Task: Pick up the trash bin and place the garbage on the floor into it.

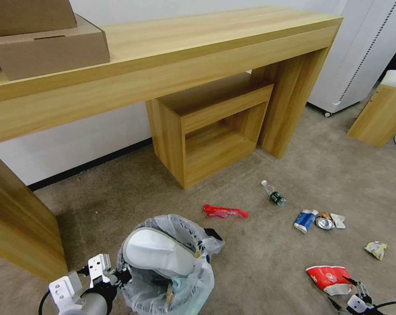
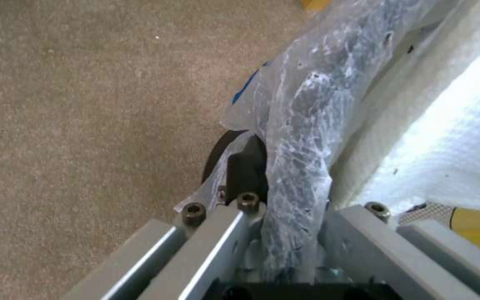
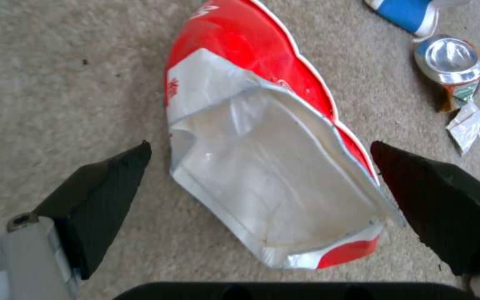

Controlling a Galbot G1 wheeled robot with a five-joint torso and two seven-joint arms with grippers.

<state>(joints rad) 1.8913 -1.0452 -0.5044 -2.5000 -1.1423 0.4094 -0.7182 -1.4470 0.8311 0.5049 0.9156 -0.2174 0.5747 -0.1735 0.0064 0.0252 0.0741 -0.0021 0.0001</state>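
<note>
The trash bin (image 1: 171,280) stands on the carpeted floor (image 1: 259,262), out in front of the wooden cube shelf (image 1: 206,131) that sits under the long tabletop (image 1: 163,48), and it serves here as the landmark. Its clear crinkled bag is bunched over the rim, and a white slipper (image 1: 158,253) lies across its mouth, with further scraps beneath it. The left pincer (image 1: 119,276) is at the bin's left rim, clamped on the plastic liner; the left wrist view shows the liner (image 2: 301,137) squeezed between the two grey finger mounts, with the dark bin wall (image 2: 234,158) just beside it. The right pincer (image 3: 259,166) hangs low to the right of the bin with its black fingertips (image 3: 112,175) set wide apart on either side of the flattened red-white cup (image 3: 273,166), not touching it. Beyond that cup, farther right of the bin, lie the crushed can (image 3: 450,58) and the blue-white packet (image 3: 406,14), just beside each other, with a scrap of tissue (image 1: 338,220) next to the can. A red wrapper (image 1: 224,212) lies near the bin toward the shelf, a small green-labelled bottle (image 1: 273,194) lies farther right of it, and a crumpled packet (image 1: 376,249) rests far right of the bin. Two cardboard boxes (image 1: 45,39) sit stacked on the tabletop.
</note>
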